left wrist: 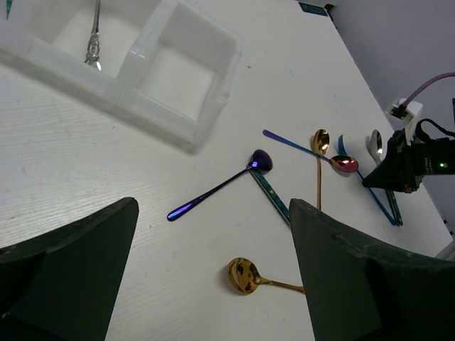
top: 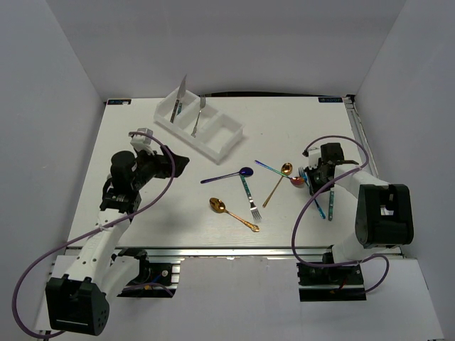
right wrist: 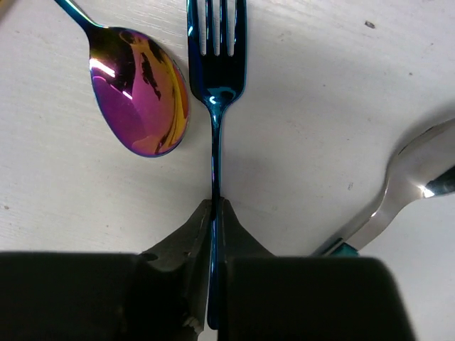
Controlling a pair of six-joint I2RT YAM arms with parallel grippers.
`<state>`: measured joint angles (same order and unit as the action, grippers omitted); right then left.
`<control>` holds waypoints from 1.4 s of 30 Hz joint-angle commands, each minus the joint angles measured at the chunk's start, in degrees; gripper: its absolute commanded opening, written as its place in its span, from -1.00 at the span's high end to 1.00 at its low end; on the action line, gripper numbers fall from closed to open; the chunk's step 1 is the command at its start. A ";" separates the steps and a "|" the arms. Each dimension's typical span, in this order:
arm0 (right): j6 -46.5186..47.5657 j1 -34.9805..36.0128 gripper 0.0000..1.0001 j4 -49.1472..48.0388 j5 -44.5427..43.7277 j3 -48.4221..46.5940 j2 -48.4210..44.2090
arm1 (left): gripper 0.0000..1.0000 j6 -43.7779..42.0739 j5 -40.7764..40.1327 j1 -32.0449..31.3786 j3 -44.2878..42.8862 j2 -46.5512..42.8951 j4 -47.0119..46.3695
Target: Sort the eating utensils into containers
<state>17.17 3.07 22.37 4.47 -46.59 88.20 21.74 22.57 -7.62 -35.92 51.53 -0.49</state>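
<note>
Right end effector (right wrist: 215, 207) has its 2 fingers clamped on the blue fork (right wrist: 216, 85) (by its handle); left end effector (left wrist: 213, 263) gapes wide, empty.

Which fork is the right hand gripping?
The all-blue fork, handle pinched in the right hand beside the pink spoon. Silver fork: in tray; teal-handled fork: mid-table.

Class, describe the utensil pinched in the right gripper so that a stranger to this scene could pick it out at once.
Look to the right side of the white table, where the right gripper is closed on a slim handle. That is the blue fork, lying between a rainbow-pink spoon and a silver spoon; only it has tines.
</note>
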 commanded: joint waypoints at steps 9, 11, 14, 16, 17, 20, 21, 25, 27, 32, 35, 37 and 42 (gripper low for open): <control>-0.82 -1.13 1.00 -2.07 3.61 -2.19 -2.07 | -0.96 5.31 20.30 -0.38 3.05 0.85 -12.77; -0.99 -1.84 1.00 -1.81 5.81 -3.42 -4.43 | -0.96 8.14 22.86 -0.82 0.87 4.71 -12.78; -1.00 -2.46 1.00 -1.72 8.87 -4.73 -8.47 | -0.96 14.72 26.65 -2.31 -2.04 9.72 -12.87; -0.82 -2.46 1.00 -1.89 11.33 -5.35 -11.28 | -0.96 17.10 26.39 -6.17 -5.46 11.66 -12.96; -0.82 -2.46 1.00 -2.07 12.13 -5.88 -12.34 | -0.96 17.46 24.65 -9.84 -6.61 13.23 -13.04; -0.65 -2.45 1.00 -2.94 15.91 -6.41 -16.74 | -0.96 19.13 20.70 -16.96 -12.40 17.36 -13.04; -0.65 -2.37 1.00 -3.29 17.14 -6.41 -17.88 | -0.95 19.31 19.37 -18.65 -15.38 18.60 -13.04; -1.87 -2.46 1.00 -4.79 23.46 -7.20 -23.76 | -0.93 21.58 12.08 -24.54 -21.90 25.27 -13.39; -3.19 -2.37 1.00 -5.23 25.67 -8.51 -24.92 | -0.89 22.29 8.91 -27.70 -24.36 30.19 -15.14; -5.83 -2.37 1.00 -5.41 31.38 -10.89 -26.94 | -0.61 26.08 5.39 -32.27 -31.04 39.77 -22.00; -8.20 -2.28 1.00 -6.20 33.41 -11.59 -28.17 | -0.61 25.73 3.98 -34.30 -36.40 45.49 -22.36; -10.13 -2.02 1.00 -6.29 34.29 -12.30 -28.88 | -0.60 25.46 3.71 -35.79 -39.90 48.92 -22.53; -12.68 -1.93 1.00 -7.25 34.99 -11.51 -31.50 | -0.59 24.93 2.13 -38.17 -44.05 52.53 -22.80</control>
<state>7.51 0.89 18.09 36.95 -56.40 59.09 46.63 26.44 -44.42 -76.12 105.12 -21.02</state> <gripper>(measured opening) 0.012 0.798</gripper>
